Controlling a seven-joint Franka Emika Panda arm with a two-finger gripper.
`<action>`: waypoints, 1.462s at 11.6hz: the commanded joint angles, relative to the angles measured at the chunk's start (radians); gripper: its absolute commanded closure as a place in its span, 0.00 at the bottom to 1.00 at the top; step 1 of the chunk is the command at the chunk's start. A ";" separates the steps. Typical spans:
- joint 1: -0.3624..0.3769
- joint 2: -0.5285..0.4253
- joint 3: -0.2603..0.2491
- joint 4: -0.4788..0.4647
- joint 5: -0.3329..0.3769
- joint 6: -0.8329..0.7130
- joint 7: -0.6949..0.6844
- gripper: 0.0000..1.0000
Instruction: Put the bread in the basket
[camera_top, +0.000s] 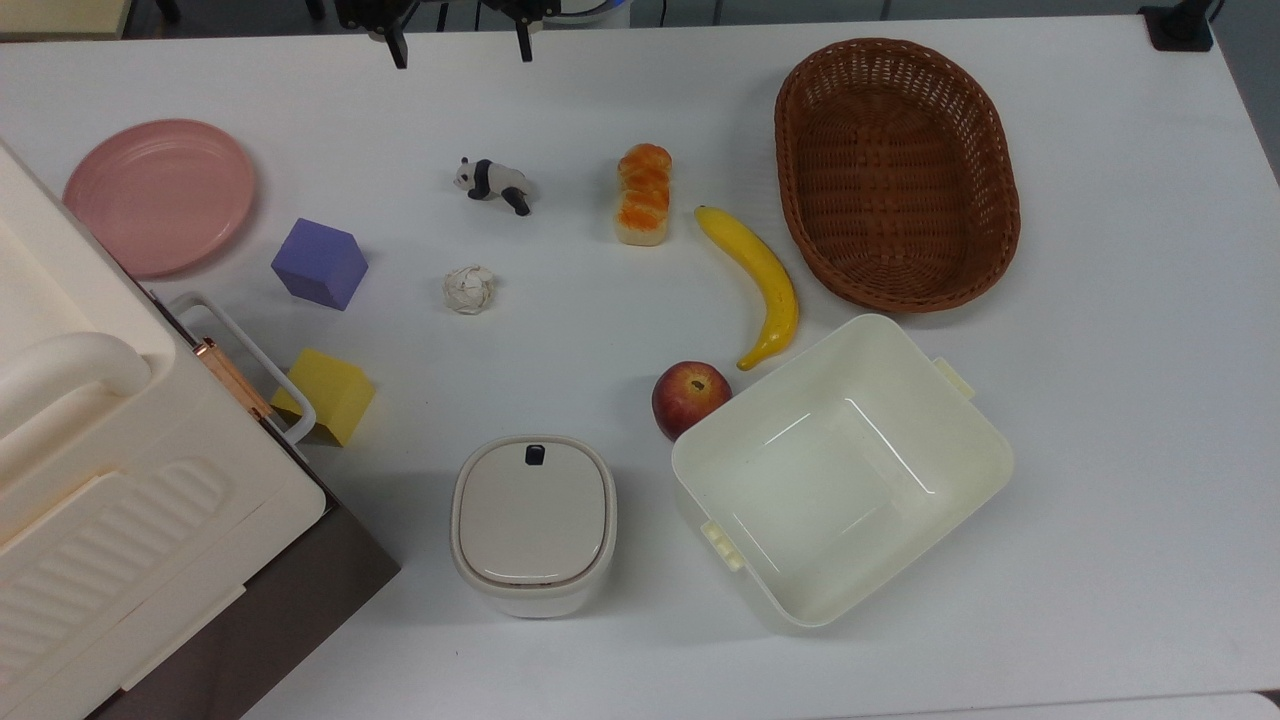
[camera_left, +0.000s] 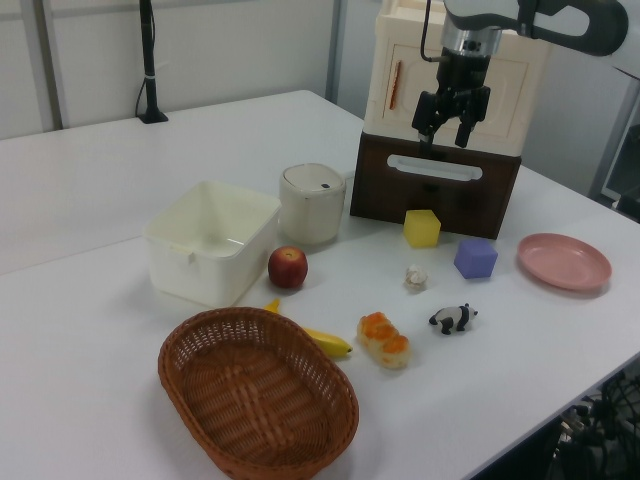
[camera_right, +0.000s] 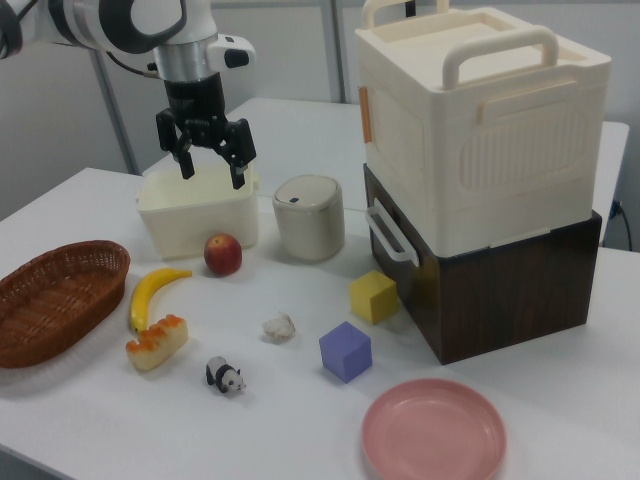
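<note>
Currently my gripper (camera_right: 210, 160) hangs with fingers apart, holding nothing, well above the counter (camera_top: 1100, 400). Risk: the bread (camera_top: 643, 193) lies just beside the banana (camera_top: 757, 282), so a skewed descent could nudge the banana or clip the basket (camera_top: 897, 172) rim in transit.

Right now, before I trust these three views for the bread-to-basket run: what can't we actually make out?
- Gripper in the top view: its body is cut off by the upper edge; the fingertips show.
- Lidded pot contents: closed lid, every view.
- Stacked boxes contents: shut.
- Basket in the right view: the right view's left edge clips it.
- Bread underside: resting on the table.
</note>
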 joint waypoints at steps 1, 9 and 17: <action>-0.026 -0.058 0.004 -0.018 0.029 0.027 -0.039 0.00; -0.025 -0.058 0.005 -0.026 0.034 0.011 -0.027 0.00; -0.032 -0.096 0.092 -0.165 0.031 0.036 0.056 0.00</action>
